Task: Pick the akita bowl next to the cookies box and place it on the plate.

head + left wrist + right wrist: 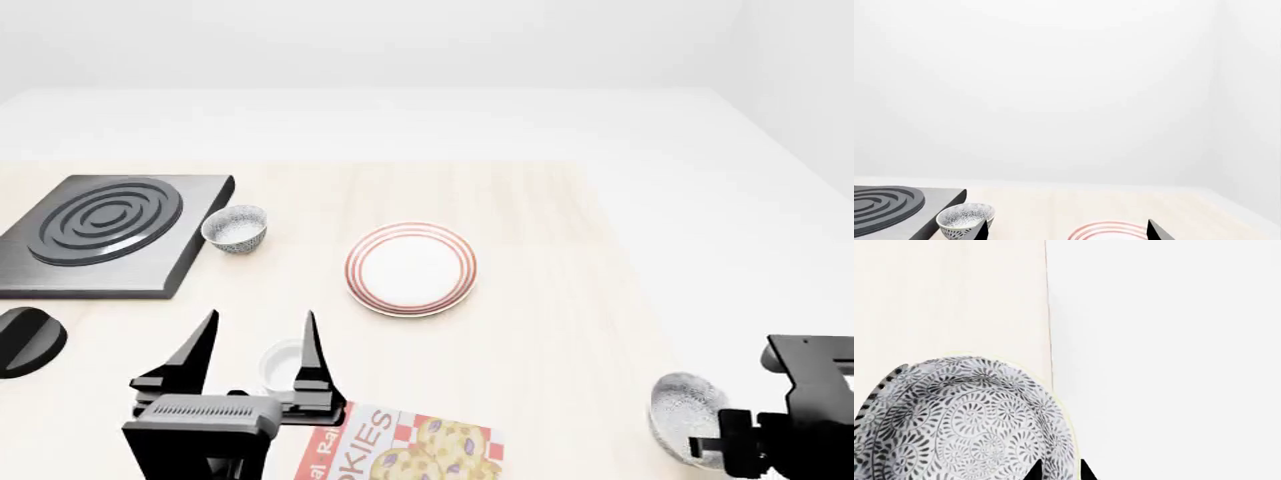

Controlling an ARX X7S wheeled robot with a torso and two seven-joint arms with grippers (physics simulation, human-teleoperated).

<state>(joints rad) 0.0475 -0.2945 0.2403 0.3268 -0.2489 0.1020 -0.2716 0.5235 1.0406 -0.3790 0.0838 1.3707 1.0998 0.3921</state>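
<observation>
Right jaws clamp the akita bowl (683,427)'s rim, left jaws spread above a white cup (283,364); plate (411,268) bare.

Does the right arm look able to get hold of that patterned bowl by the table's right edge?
Probably yes. The right gripper sits right at the akita bowl, with its fingertips showing at the bowl's rim in the right wrist view, and nothing stands between them.

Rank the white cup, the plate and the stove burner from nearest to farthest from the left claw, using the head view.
1. White cup: between the left claw's fingers.
2. Plate: ahead, toward the right.
3. Stove burner: far left corner; farther than the plate.
</observation>
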